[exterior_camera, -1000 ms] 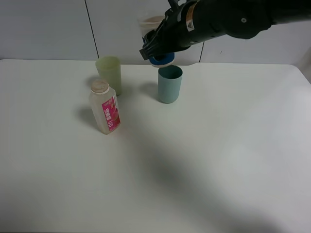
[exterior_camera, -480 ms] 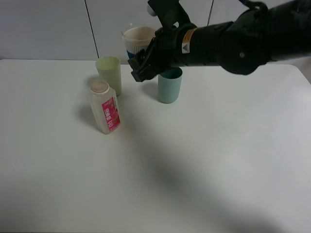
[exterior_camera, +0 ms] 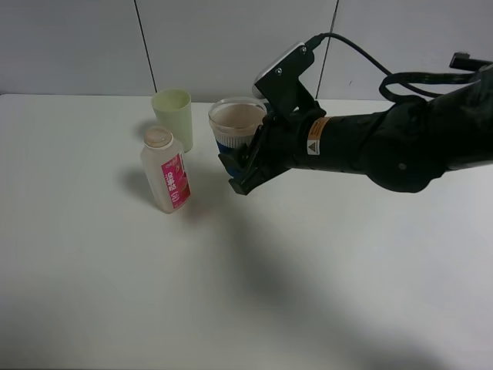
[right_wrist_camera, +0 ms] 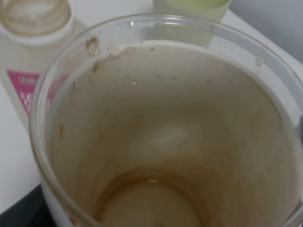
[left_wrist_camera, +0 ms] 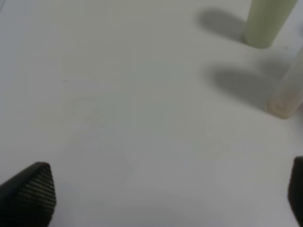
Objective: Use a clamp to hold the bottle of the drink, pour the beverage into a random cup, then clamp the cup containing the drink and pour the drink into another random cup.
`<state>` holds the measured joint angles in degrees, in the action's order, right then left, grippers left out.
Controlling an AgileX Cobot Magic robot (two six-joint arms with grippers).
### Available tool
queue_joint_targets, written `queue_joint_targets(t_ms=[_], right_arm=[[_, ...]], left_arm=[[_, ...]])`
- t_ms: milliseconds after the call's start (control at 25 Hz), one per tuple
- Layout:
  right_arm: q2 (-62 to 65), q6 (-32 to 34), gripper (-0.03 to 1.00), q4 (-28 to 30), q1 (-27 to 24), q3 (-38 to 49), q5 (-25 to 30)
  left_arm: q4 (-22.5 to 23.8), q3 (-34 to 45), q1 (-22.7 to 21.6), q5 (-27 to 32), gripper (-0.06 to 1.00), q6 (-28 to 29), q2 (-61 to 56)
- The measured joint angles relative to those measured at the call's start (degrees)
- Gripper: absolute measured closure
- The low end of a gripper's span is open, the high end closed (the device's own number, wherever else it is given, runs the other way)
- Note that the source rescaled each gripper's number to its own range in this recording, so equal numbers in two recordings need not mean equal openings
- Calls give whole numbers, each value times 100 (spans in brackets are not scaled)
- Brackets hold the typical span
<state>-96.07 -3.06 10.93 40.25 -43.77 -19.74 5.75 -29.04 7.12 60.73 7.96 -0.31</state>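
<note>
- The right tool (exterior_camera: 240,166) was clamped on the blue-banded cup (exterior_camera: 236,127), gripping it low on the side that faces the camera in the high view, its black fingers below and in front of the blue band.
- The cup was held upright, mouth up, above the white bench (exterior_camera: 347,270); whether its base touched the bench could not be told, since the tool and the arm (exterior_camera: 385,142) hid it.
- In the right wrist view the cup (right_wrist_camera: 165,132) filled nearly the whole picture, showing a brownish film on its inner wall and a thin ring of brown beverage (right_wrist_camera: 151,182) at the bottom.
- The bottle (exterior_camera: 165,171) stood upright on the bench to the left of the held cup, near it but apart, its pink label turned toward the camera; it looked almost empty.
- The pale yellow-green cup (exterior_camera: 174,117) stood upright behind the bottle, beside the held cup and apart from it.
- The teal cup was out of sight in every view, and the right arm covered the stretch of bench to the right of the held cup.
- The left tool (left_wrist_camera: 161,198) stood wide open over bare bench, only its two dark fingertips (left_wrist_camera: 33,191) showing at the picture's corners, with nothing between them.
- In that wrist view the yellow-green cup (left_wrist_camera: 267,23) and the bottle's base (left_wrist_camera: 286,101) lay well away from the left tool.
</note>
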Motion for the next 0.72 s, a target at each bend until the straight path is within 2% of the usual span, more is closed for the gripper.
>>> queue_joint_targets(t_ms=[200,360,560,720], right_arm=[[-52,-434,97,-322,0,454,-538],[-372,-1118,97,-942,0,831,-1231],[-852,-1227,97,-1569,0,852,-1809],[-1279,-1232,97,-1737,0,846,-2454]], left_arm=[[0,0,0,0,-6,0,0],[0,0,0,0,-6,0,0],[0,0,0,0,-6,0,0],[0,0,0,0,-6,0,0]])
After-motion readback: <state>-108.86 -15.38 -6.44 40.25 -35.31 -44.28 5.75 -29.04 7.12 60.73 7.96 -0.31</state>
